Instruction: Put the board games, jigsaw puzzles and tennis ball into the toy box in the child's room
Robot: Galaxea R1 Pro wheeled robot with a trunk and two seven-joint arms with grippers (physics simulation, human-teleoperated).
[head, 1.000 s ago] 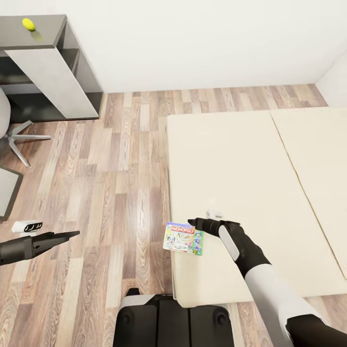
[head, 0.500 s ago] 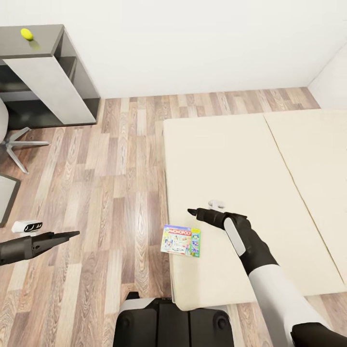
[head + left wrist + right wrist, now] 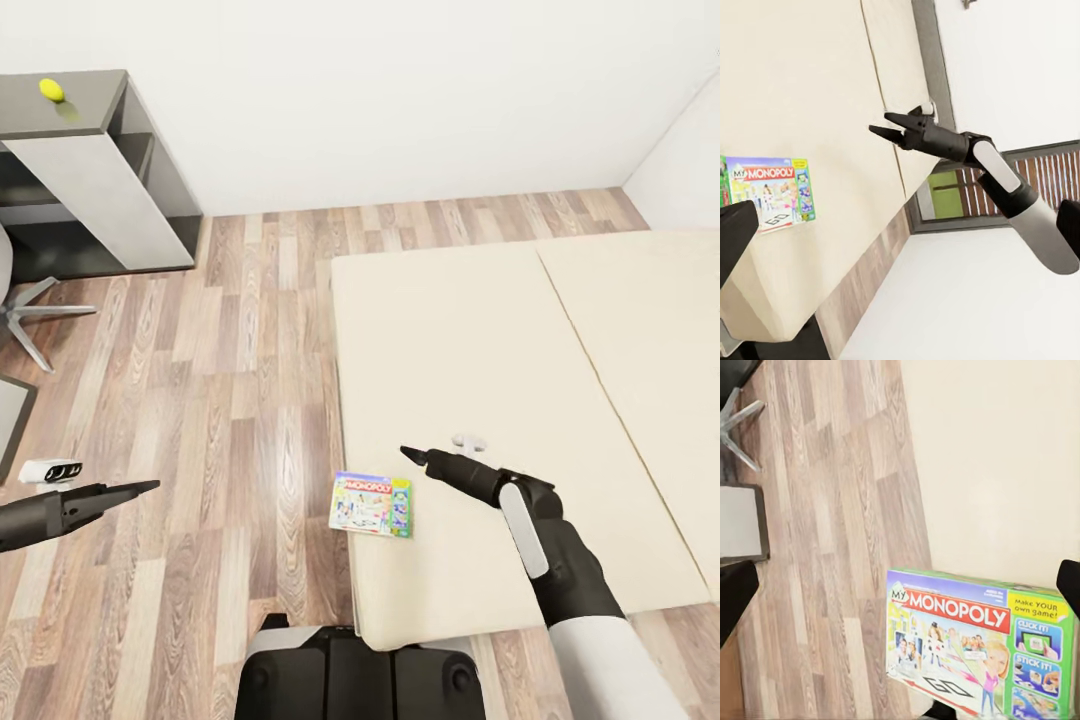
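A Monopoly board game [image 3: 371, 504] lies flat at the bed [image 3: 480, 350] edge, just beside the empty, widely parted right pincer [image 3: 412, 456]; a tennis ball [image 3: 52, 90] sits on the far bench [image 3: 90, 100], so tidying looks barely begun.

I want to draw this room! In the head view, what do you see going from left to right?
Tennis ball on the grey table → left tool → Monopoly board game at the bed's near corner → right tool.
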